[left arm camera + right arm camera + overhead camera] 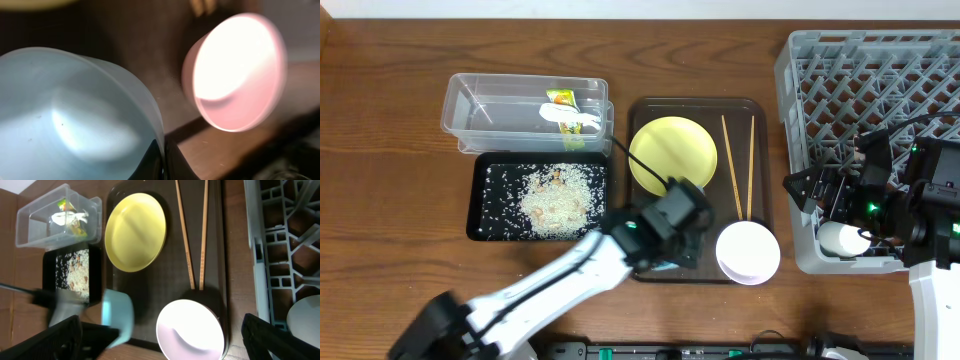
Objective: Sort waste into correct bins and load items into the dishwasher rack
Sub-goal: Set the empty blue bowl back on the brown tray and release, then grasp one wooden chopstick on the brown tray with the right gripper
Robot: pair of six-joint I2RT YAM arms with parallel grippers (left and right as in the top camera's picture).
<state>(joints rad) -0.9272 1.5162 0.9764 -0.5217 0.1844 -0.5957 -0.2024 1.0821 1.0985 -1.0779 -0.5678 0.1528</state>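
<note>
Currently the blue bowl [65,110] is pinched by its rim in the left fingers [151,167] over the near-left corner of the brown tray [650,110]. The rack [800,60] lies rightward, beyond the pink bowl [748,251], where the right fingers [50,337] are spread wide.

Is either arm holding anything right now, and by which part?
The left gripper holds the light blue bowl by its rim, the wall pinched between the jaws. The right gripper is open, holding nothing.
</note>
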